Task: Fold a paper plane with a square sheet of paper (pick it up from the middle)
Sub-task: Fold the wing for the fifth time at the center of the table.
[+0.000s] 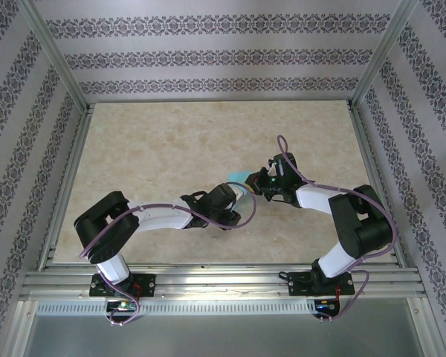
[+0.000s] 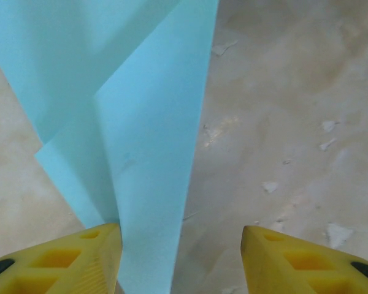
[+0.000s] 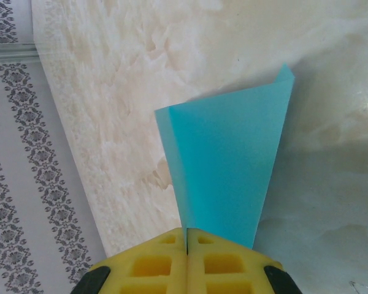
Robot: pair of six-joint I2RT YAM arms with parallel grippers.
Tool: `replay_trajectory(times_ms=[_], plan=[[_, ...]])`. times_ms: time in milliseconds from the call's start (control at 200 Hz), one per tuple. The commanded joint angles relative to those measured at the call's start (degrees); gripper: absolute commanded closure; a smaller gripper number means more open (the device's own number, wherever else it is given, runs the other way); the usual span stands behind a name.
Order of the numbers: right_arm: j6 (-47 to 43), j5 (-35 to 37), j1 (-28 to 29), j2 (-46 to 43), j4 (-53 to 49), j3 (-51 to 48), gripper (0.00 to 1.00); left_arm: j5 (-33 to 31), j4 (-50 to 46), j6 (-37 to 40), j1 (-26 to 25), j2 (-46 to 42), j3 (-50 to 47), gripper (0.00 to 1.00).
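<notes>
The turquoise sheet of paper (image 1: 238,176) is folded into a narrow, tapering paper plane shape with overlapping creased layers (image 2: 147,122). It hangs just above the marbled table, between the two arms. My right gripper (image 3: 187,236) is shut on its narrow end, and the wider end (image 3: 227,165) fans out ahead of the yellow fingers. My left gripper (image 2: 181,236) is open. The paper runs between its jaws, lying against the left finger (image 2: 98,251), while the right finger (image 2: 276,251) stands well apart from it. In the top view the two grippers (image 1: 241,195) (image 1: 259,181) nearly meet at mid-table.
The beige marbled table top (image 1: 171,156) stretches wide to the left and back. Patterned walls (image 1: 208,59) and metal frame rails (image 1: 67,178) close it in. Small white flecks (image 2: 331,233) dot the surface under the left gripper.
</notes>
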Motion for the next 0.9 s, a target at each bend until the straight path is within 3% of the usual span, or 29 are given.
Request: replay_trajectory(times_ms=[0,400,894], plan=[[0.74,-0.17,0.06,0.54,0.96,0.17,1.0,-5.15,-2.11,2.26,-1.56,0.84,2.47,0.45],[0.82,-0.61,0.05,-0.15,0.73,0.27,1.0,-14.12,-6.42,5.4,-4.36,3.62,5.32,0.52],[0.75,-0.51,0.01,-0.69,0.28,0.08,1.0,-14.69,-5.08,5.84,-4.91,2.81,4.81,0.58]])
